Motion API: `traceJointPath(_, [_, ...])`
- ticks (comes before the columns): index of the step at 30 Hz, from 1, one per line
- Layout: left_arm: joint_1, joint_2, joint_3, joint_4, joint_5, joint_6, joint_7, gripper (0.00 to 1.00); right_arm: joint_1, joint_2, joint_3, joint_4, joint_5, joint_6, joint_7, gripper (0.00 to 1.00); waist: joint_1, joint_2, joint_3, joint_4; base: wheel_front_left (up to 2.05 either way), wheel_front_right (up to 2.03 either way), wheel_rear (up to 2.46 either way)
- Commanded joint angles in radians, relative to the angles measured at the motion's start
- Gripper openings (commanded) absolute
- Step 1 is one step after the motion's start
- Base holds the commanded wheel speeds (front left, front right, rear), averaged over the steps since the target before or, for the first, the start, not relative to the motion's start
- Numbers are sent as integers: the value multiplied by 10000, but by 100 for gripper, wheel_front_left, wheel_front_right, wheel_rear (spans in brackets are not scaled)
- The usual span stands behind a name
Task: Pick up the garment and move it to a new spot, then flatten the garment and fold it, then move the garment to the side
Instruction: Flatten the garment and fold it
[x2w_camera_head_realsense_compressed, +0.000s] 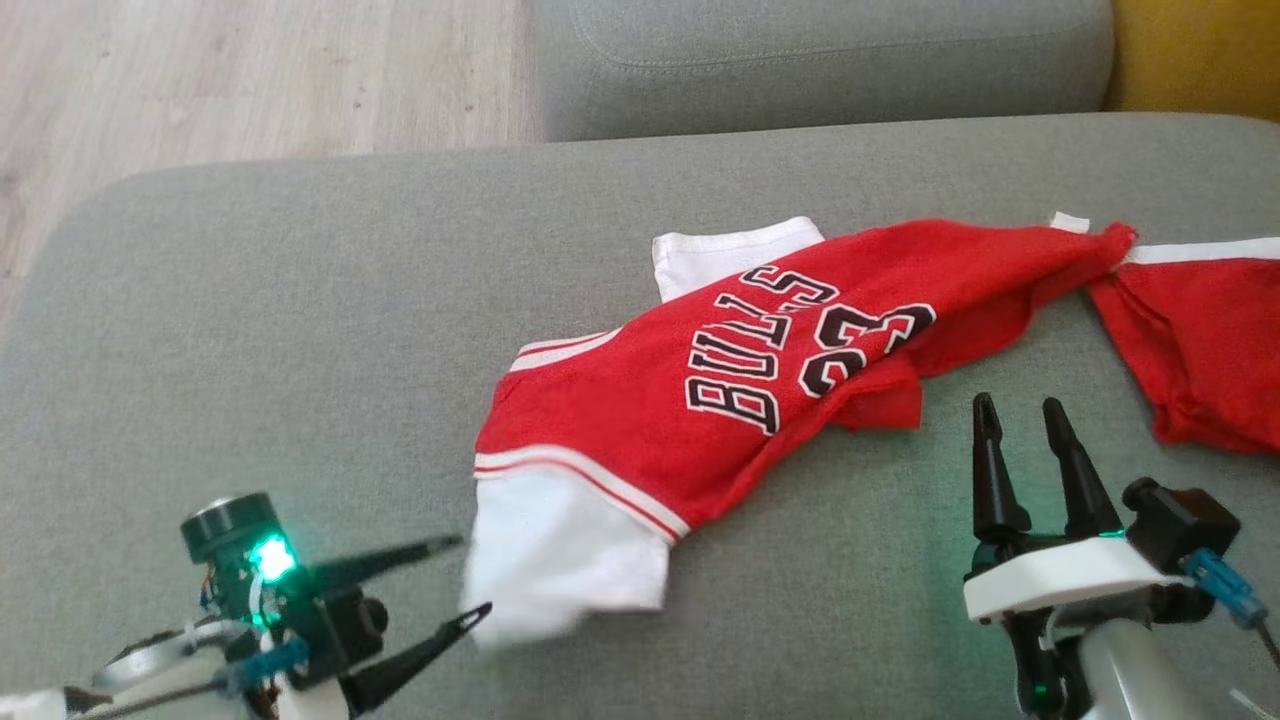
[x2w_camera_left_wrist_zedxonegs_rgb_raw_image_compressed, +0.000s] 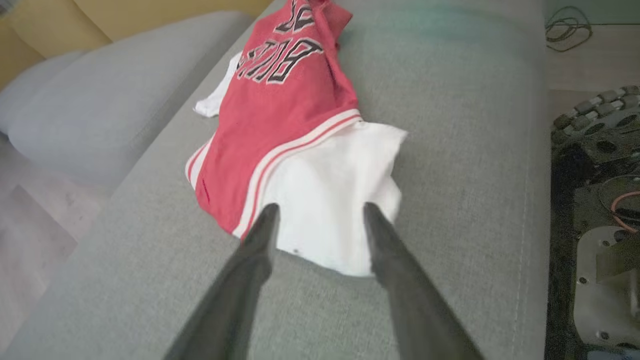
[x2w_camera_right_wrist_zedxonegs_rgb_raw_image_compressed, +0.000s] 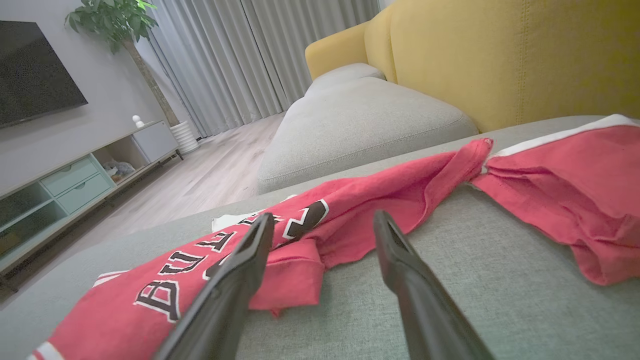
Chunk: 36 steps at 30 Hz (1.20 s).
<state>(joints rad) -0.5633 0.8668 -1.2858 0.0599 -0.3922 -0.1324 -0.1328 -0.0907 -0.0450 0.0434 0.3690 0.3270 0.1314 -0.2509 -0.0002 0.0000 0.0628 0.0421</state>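
The garment (x2w_camera_head_realsense_compressed: 640, 420) is a red jersey with white sleeves and black "BULLS 23" lettering. It lies stretched and twisted across the grey sofa seat (x2w_camera_head_realsense_compressed: 250, 350), running off to the right. My left gripper (x2w_camera_head_realsense_compressed: 470, 576) is open at the lower left, its fingertips on either side of the edge of the white sleeve (x2w_camera_head_realsense_compressed: 560, 560). In the left wrist view the left gripper (x2w_camera_left_wrist_zedxonegs_rgb_raw_image_compressed: 320, 207) has both fingers spread over that white sleeve (x2w_camera_left_wrist_zedxonegs_rgb_raw_image_compressed: 330, 200), the garment (x2w_camera_left_wrist_zedxonegs_rgb_raw_image_compressed: 280, 120) beyond. My right gripper (x2w_camera_head_realsense_compressed: 1018, 403) stands open just below the garment's middle; in its wrist view, the right gripper (x2w_camera_right_wrist_zedxonegs_rgb_raw_image_compressed: 324, 216) faces the garment (x2w_camera_right_wrist_zedxonegs_rgb_raw_image_compressed: 380, 200).
A second grey cushion (x2w_camera_head_realsense_compressed: 820, 60) lies behind the seat, with a yellow backrest (x2w_camera_head_realsense_compressed: 1200, 50) at the far right. Wooden floor (x2w_camera_head_realsense_compressed: 200, 80) shows past the seat's left edge. A TV cabinet (x2w_camera_right_wrist_zedxonegs_rgb_raw_image_compressed: 75, 185) stands across the room. The robot's base (x2w_camera_left_wrist_zedxonegs_rgb_raw_image_compressed: 600, 200) sits beside the seat.
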Motion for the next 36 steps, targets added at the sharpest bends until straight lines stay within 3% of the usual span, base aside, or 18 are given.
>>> traceJointPath(1, [-343, 200, 470, 47, -305, 23, 134, 100, -99, -53, 295, -261, 4, -7, -109, 100, 2, 0, -37, 6, 0, 0, 0])
traceJointPath(4, [-413, -86, 747, 382, -608, 405, 224, 100, -71, -53, 286, -256, -12, -7, -109, 100, 2, 0, -99, 23, 0, 0, 0])
traceJointPath(9, [-334, -845, 2016, 738, -1770, 1899, -406, 100, -42, -53, 192, -291, -81, -7, -109, 100, 2, 0, -208, 37, 0, 0, 0])
traceJointPath(14, [154, -1882, 4029, 792, -3316, 3689, -1176, 100, -26, -53, 45, -619, -95, -7, -109, 100, 2, 0, -288, 35, 0, 0, 0])
traceJointPath(15, [154, -1882, 4029, 792, -3316, 3689, -1176, 100, -26, -53, 45, -619, -95, -7, -109, 100, 2, 0, -288, 35, 0, 0, 0])
traceJointPath(17, [571, -2320, 4963, 613, -3583, 4389, -1269, 100, -3, -53, -38, -759, -157, -7, -109, 100, 2, 0, -327, 19, 0, 0, 0])
traceJointPath(20, [1611, -3313, 6613, -68, -3697, 4912, -1283, 100, 54, -53, -199, -964, -188, -7, -109, 100, 2, 0, -324, 43, 0, 0, 0])
traceJointPath(23, [2793, -4382, 7916, -422, -3499, 4863, -1286, 100, 123, -53, -283, -1111, -201, -7, -109, 100, 2, 0, -255, 96, 0, 0, 0])
traceJointPath(27, [3780, -5499, 8707, -276, -2736, 4275, -1287, 100, 190, -53, -192, -1133, -319, -7, -109, 100, 2, 0, -68, 177, 0, 0, 0])
traceJointPath(36, [3721, -6610, 9515, 584, -1422, 2970, -1289, 100, -636, -53, -35, -27, -1468, -7, 747, 100, 2, 0, 576, 439, 0, 0, 0])
